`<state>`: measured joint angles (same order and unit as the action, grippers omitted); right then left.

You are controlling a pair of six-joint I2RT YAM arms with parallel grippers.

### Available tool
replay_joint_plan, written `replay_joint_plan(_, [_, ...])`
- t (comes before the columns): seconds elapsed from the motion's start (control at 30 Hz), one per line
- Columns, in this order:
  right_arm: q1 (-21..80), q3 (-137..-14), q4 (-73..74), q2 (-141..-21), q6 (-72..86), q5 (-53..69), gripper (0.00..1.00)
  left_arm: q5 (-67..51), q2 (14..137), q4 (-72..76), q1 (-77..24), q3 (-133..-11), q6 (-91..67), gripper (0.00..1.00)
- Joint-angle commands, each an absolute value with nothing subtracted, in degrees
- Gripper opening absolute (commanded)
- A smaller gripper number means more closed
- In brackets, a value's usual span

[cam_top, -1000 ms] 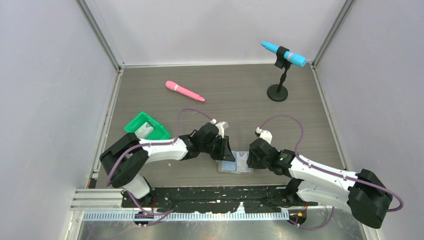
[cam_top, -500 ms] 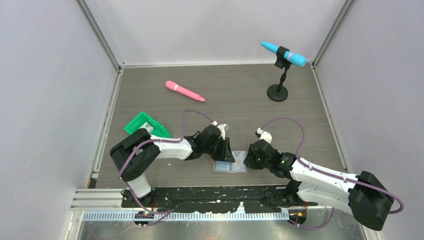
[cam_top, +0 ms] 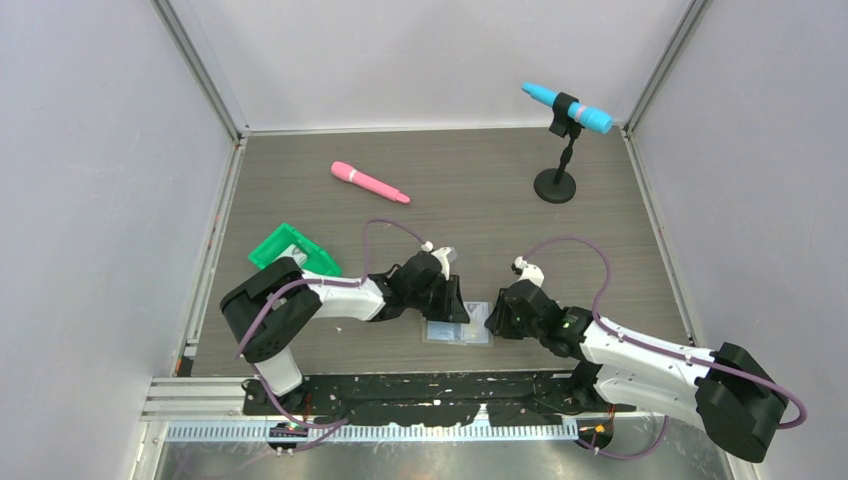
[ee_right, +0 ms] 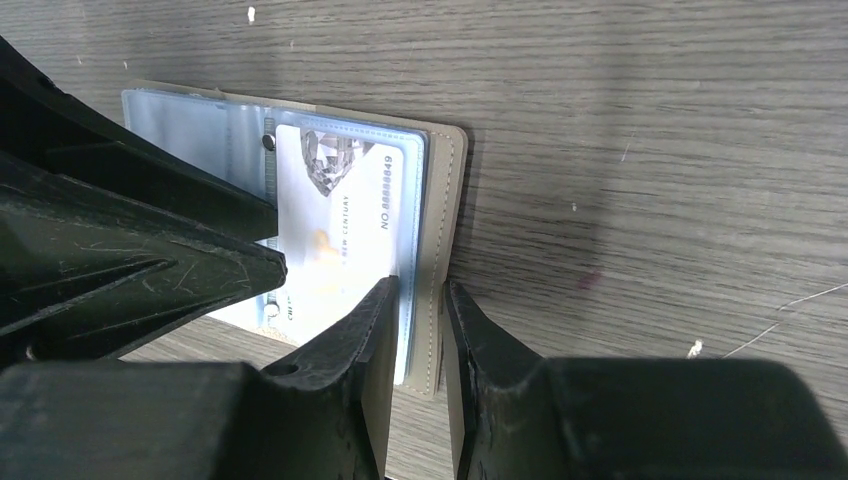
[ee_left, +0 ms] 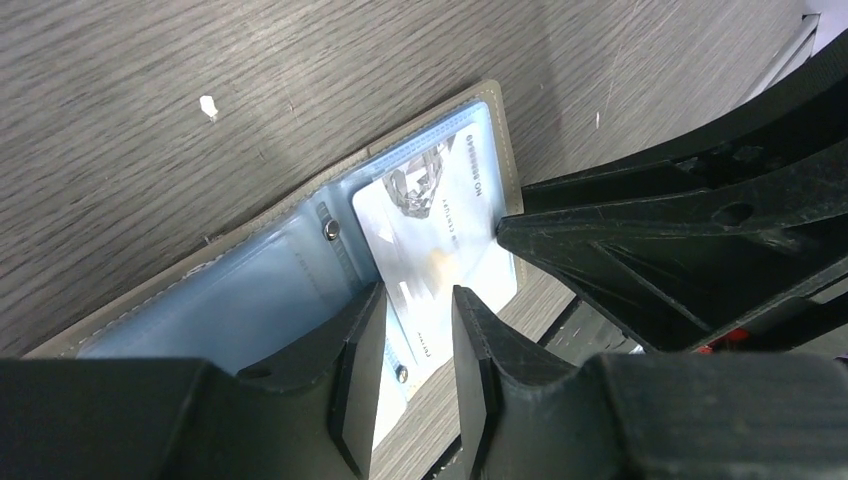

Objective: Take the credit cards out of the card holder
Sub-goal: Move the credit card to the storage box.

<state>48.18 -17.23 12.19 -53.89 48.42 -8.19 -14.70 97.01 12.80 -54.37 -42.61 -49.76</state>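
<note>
The card holder [cam_top: 458, 333] lies open on the table near the front edge, its grey cover and pale blue pockets up. It also shows in the left wrist view [ee_left: 250, 290] and the right wrist view [ee_right: 447, 210]. A pale credit card [ee_left: 440, 235] sits in its right-hand pocket [ee_right: 340, 230]. My left gripper [cam_top: 456, 307] is low over the holder's middle. Its fingers [ee_left: 365, 370] stand a little apart, astride the card's near end [ee_left: 415, 340]. My right gripper [cam_top: 494, 318] is part open, astride the holder's right cover edge [ee_right: 418, 350].
A green tray [cam_top: 318, 262] holding a pale card [cam_top: 290, 260] stands at the left. A pink pen-like stick [cam_top: 370, 183] lies further back. A blue microphone [cam_top: 566, 108] on a black stand [cam_top: 555, 185] is at the back right. The table's front edge is just beyond the holder.
The holder has shifted a little to the left. The left arm's elbow has swung inward.
</note>
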Motion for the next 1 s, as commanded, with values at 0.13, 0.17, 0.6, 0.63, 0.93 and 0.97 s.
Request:
replay_joint_plan(0.13, [47.91, -16.18, 12.83, -53.89, 48.94, -7.72, 0.29, -8.15, 95.31, 7.24, -54.83, -43.17, -47.65, 0.36])
replay_joint_plan(0.17, [47.90, -16.06, 12.72, -53.77, 49.06, -7.77, 0.29, -7.74, 95.28, 6.30, -54.99, -43.78, -47.48, 0.36])
replay_joint_plan(0.6, [47.90, -14.94, 11.37, -53.86, 49.99, -7.37, 0.26, -11.45, 95.26, 11.11, -55.72, -41.30, -53.20, 0.36])
replay_joint_plan(0.63, [47.90, -14.94, 11.40, -53.87, 49.96, -7.38, 0.25, -11.55, 94.74, 11.22, -55.72, -41.09, -53.32, 0.36])
replay_joint_plan(0.93, [47.86, -20.21, 16.83, -49.44, 49.04, -5.90, 0.27, -10.32, 91.56, 8.94, -55.72, -41.22, -52.27, 0.37])
replay_joint_plan(0.97, [47.88, -20.74, 17.33, -48.33, 48.98, -5.85, 0.27, -10.29, 91.46, 8.88, -55.72, -41.22, -52.15, 0.37])
